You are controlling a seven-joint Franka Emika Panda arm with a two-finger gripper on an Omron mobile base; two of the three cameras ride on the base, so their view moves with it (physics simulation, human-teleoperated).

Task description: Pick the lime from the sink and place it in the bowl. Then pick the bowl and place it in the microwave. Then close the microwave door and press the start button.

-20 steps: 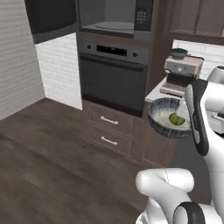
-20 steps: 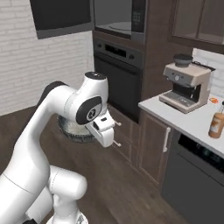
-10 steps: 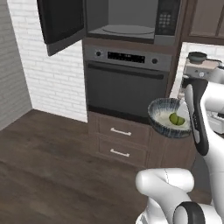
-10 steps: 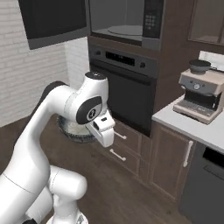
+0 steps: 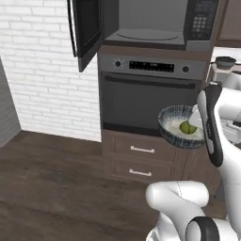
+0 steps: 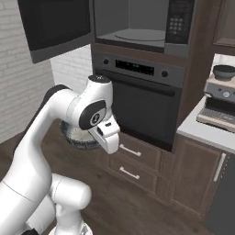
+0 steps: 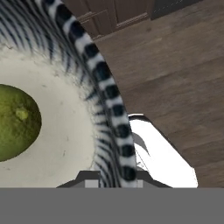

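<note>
While the small round yellow-green lime is lying in the wide, shallow blue-grey streaked bowl, the hand is pinching that bowl's rim and carrying it in front of the grey oven; lifting it into the black built-in microwave, whose black glass door is hanging open, seems next. Hand view is detailing the rim grip; right base view is adding the steel coffee machine.
</note>
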